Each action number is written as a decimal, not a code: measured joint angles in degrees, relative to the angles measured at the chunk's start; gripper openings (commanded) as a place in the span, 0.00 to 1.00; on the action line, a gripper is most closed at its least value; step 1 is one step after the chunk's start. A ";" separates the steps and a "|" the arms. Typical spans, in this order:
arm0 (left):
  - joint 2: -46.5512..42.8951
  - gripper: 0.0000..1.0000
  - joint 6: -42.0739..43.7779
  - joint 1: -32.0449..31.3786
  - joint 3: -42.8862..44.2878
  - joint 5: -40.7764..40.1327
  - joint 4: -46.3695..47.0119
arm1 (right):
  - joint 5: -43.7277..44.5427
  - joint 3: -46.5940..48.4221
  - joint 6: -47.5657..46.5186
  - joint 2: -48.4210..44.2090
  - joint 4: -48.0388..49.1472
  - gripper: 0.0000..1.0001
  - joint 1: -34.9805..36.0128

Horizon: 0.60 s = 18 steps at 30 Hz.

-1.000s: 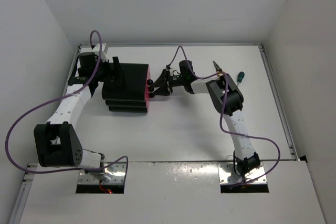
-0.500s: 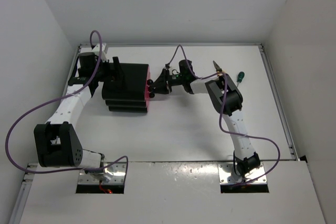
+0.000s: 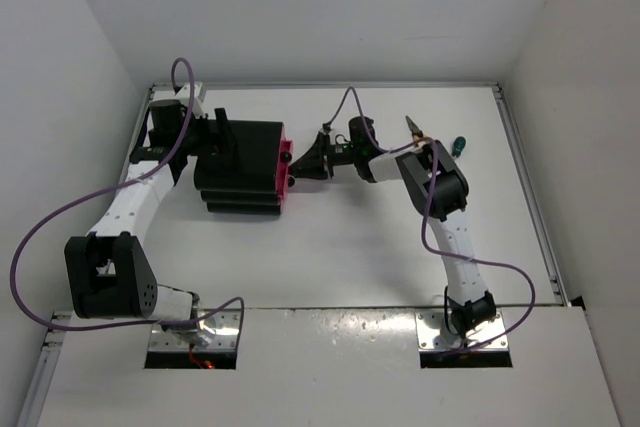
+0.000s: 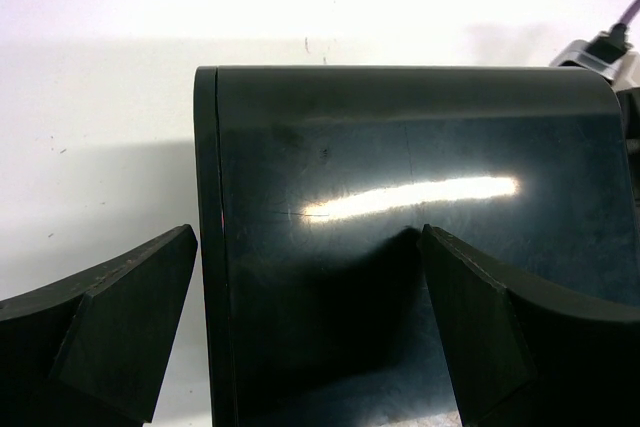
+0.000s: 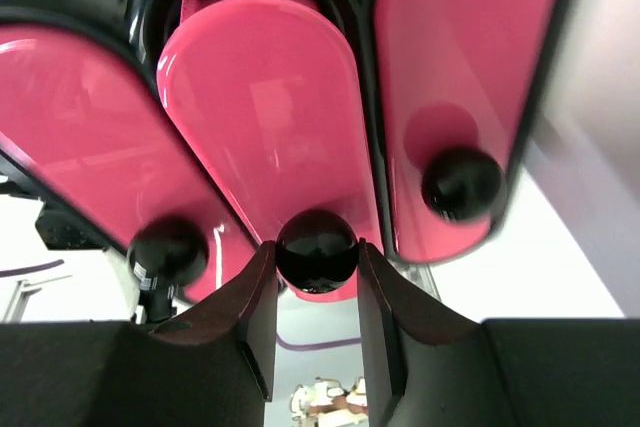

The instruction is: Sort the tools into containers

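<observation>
Overhead, the cabinet (image 3: 238, 162) sits far-left on the desk (image 3: 350, 247), its pink drawers (image 3: 286, 162) facing right. A green-handled tool (image 3: 457, 144) and an orange-brown tool (image 3: 412, 127) lie well apart from it, by the right arm's elbow. Only the right wrist cam shows the grip: right pincer (image 5: 315, 265) pinching the mid drawer's knob (image 5: 316, 245), a finger (image 5: 245, 317) touching each side. That drawer looks a bit proud of its neighbours. Left wrist cam: left pincer (image 4: 308, 242) spread wide at the cabinet's black shell, one finger off its edge, the other over its face. Contact w/ shell: can't tell.
</observation>
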 measured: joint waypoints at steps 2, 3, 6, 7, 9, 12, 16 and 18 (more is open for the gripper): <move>0.00 1.00 0.02 0.00 0.00 0.00 0.02 | -0.13 -2.45 -0.31 -1.62 0.02 0.14 -1.07; 0.00 1.00 0.00 0.00 0.00 0.00 0.04 | -0.33 -3.61 -0.52 -2.32 0.00 0.14 -1.66; 0.00 1.00 0.02 0.00 0.00 0.00 0.04 | -1.29 -7.08 -1.40 -4.31 0.22 0.14 -3.52; 0.00 1.00 0.00 0.00 0.00 0.00 0.07 | -1.64 -8.15 -1.62 -4.90 0.24 0.14 -4.26; 0.00 1.00 0.00 0.00 0.00 0.00 0.07 | -2.10 -10.10 -2.14 -5.97 0.31 0.14 -5.55; 0.00 1.00 0.00 0.00 0.00 0.00 0.07 | -3.13 -12.11 -2.82 -6.73 0.48 0.14 -7.65; 0.00 1.00 0.00 0.00 0.00 0.00 0.07 | -4.09 -13.64 -3.85 -6.99 0.66 0.14 -9.88; 0.00 1.00 0.00 0.00 0.00 0.00 0.07 | -4.61 -14.19 -4.59 -7.04 0.50 0.14 -10.99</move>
